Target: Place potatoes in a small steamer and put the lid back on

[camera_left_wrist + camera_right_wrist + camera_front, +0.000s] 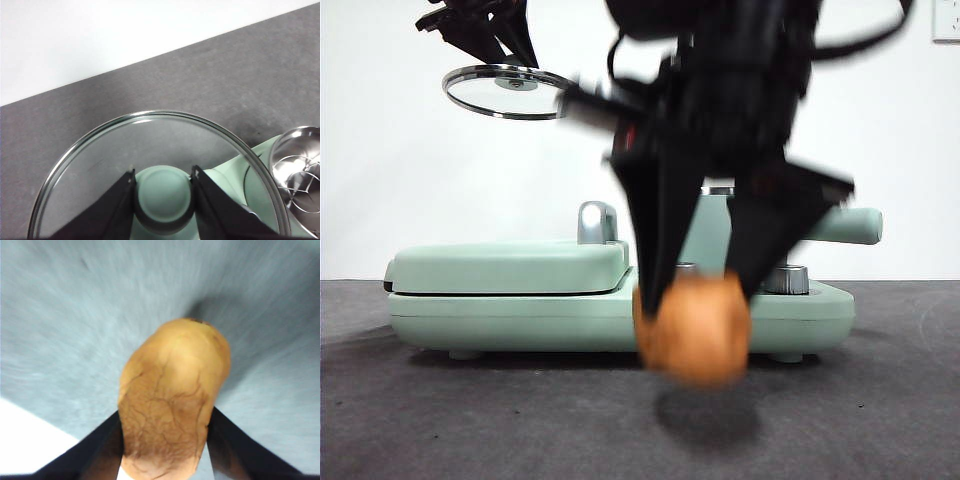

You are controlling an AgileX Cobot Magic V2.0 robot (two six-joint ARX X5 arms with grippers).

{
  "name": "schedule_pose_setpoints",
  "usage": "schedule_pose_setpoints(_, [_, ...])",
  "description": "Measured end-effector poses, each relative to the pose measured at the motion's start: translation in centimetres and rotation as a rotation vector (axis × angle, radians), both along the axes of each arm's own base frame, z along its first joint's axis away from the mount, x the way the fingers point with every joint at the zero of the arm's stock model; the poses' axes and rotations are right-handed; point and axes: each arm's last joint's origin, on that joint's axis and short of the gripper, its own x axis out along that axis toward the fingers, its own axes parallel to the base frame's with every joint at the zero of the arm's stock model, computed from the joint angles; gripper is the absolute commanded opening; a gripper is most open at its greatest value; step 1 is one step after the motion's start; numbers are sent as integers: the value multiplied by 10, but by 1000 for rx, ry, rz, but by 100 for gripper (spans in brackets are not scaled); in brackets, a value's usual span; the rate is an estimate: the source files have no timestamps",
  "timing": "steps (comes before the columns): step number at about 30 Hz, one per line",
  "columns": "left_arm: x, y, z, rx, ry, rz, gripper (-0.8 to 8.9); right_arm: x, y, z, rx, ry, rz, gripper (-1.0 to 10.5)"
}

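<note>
My right gripper (695, 300) is shut on the orange-brown potato (693, 333) and holds it a little above the dark table, in front of the appliance; its shadow lies below. In the right wrist view the potato (172, 400) sits between the two black jaws, the table behind it blurred by motion. My left gripper (505, 45) is shut on the mint-green knob (162, 197) of the glass lid (505, 92) and holds it high at the upper left. The steamer pot (710, 235) is mostly hidden behind the right arm; its green handle (855, 226) sticks out right. Its steel inside (300, 172) shows in the left wrist view.
The mint-green appliance base (520, 320) spans the table's middle, with the flat griddle cover (505, 268) shut on its left half and a steel hinge post (597, 222) behind. A steel knob (786, 279) stands on the base's right. A white wall is behind.
</note>
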Motion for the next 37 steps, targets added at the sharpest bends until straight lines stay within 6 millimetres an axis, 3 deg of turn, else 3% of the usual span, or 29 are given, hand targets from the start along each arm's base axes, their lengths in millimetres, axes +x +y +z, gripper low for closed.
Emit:
schedule_pose_setpoints(9, [1, 5, 0, 0, 0, 14, 56, 72, -37, 115, 171, -235, -59, 110])
schedule_pose_setpoints(14, [1, 5, 0, -2, 0, 14, 55, 122, -62, 142, 215, -302, -142, 110])
schedule_pose_setpoints(20, [1, 5, 0, -2, 0, 14, 55, 172, -72, 132, 206, -304, -189, 110])
schedule_pose_setpoints(25, [1, 5, 0, -2, 1, 14, 55, 200, -68, 93, 185, -218, -188, 110])
schedule_pose_setpoints(30, [1, 5, 0, -2, 1, 14, 55, 214, -65, 63, 150, -155, -190, 122])
schedule_pose_setpoints(35, [1, 5, 0, -2, 1, 14, 55, 216, -64, 58, 142, -150, -172, 398])
schedule_pose_setpoints(37, [1, 5, 0, -2, 1, 14, 55, 216, -64, 58, 141, -150, -170, 455])
